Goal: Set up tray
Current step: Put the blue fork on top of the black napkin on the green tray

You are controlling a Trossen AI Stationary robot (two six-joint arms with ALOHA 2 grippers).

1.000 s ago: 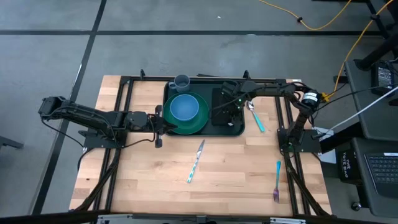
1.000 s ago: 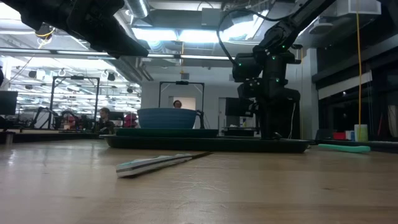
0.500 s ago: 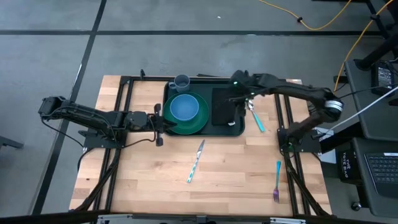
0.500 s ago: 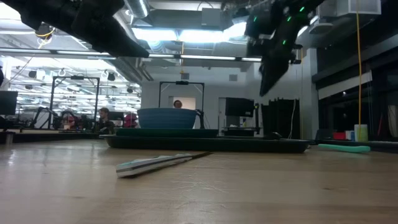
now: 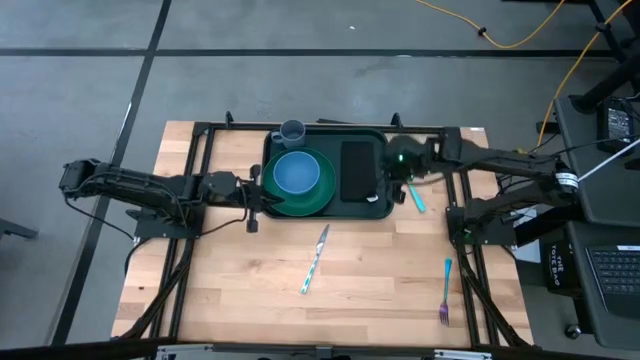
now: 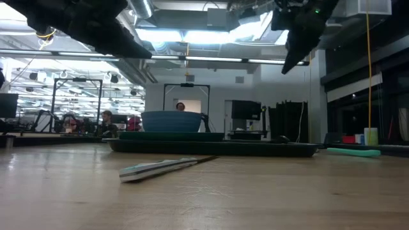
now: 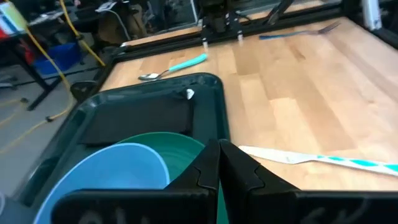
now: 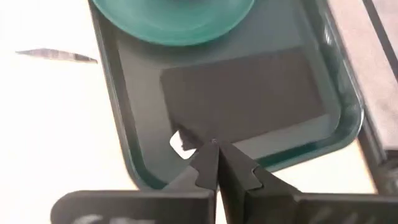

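The dark green tray [image 5: 378, 207] lies at the table's far middle. On it are a round green plate [image 5: 318, 200] with a blue bowl [image 5: 296, 173] and a flat black rectangle [image 5: 356, 170]. A grey cup [image 5: 292, 131] stands at the tray's far left corner. My left gripper [image 5: 262, 193] is shut at the tray's left edge; in its wrist view the tips [image 7: 217, 149] sit over the plate's rim [image 7: 180, 146]. My right gripper [image 5: 392, 172] is shut and raised above the tray's right edge [image 6: 285, 69], over the black rectangle's corner [image 8: 205, 140].
A teal-handled spoon [image 5: 411, 190] lies just right of the tray. A knife [image 5: 316, 258] lies on the bare wood near the table's middle, and a fork [image 5: 445, 291] lies at the near right. Dark frame rails [image 5: 195, 180] run along both table sides.
My right gripper has risen from the black rectangle on the tray, moved toward the table's right edge, and shut with nothing between its fingers. The black rectangle stays flat on the tray.
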